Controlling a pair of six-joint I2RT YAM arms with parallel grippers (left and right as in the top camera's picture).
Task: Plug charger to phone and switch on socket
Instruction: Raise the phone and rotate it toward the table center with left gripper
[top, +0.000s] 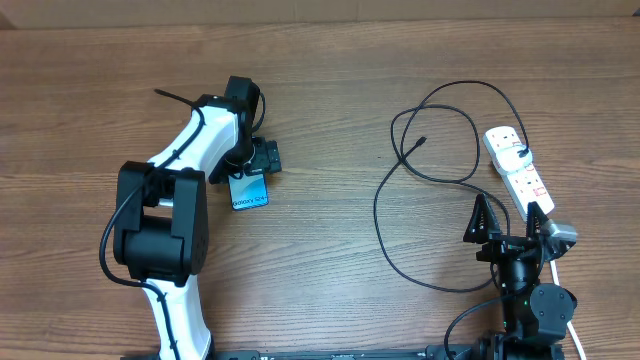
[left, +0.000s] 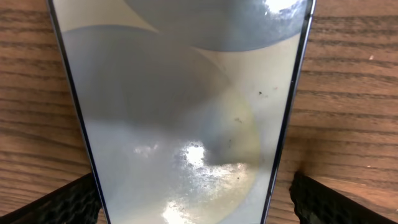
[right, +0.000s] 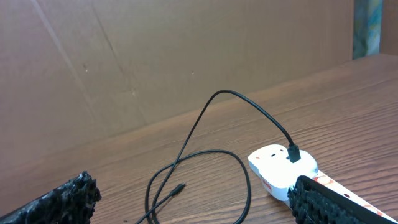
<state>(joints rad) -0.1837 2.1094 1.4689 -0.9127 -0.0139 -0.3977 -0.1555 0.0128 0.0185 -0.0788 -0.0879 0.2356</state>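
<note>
Now, left claw (left: 193, 190): released and spread wide, set low over the phone (left: 186, 112); I grip nothing.
Left fingers (left: 59, 202): one on each side of the phone's long edges. One seems right at the edge; the other stands a little apart, with bare wood showing between.
Phone: flat on the table (top: 330, 80), screen up, pale and glary from my wrist. From overhead only its blue end shows from under my left arm, well apart from the charger (right: 293, 153).
Right claw (top: 508, 213): released, wide open, holding nothing. It hangs near the socket's (top: 520, 172) close end.
Socket: a white strip lying slanted on the right of the table.
Charger: its plug head sits in the second outlet from the socket's far end. The thin black cable arcs up from there and runs in loose loops over the table beside the socket.
Tip (top: 421, 142): lying free on the wood among the loops, touching neither claw.
Switches: too small for me to tell how they stand.
</note>
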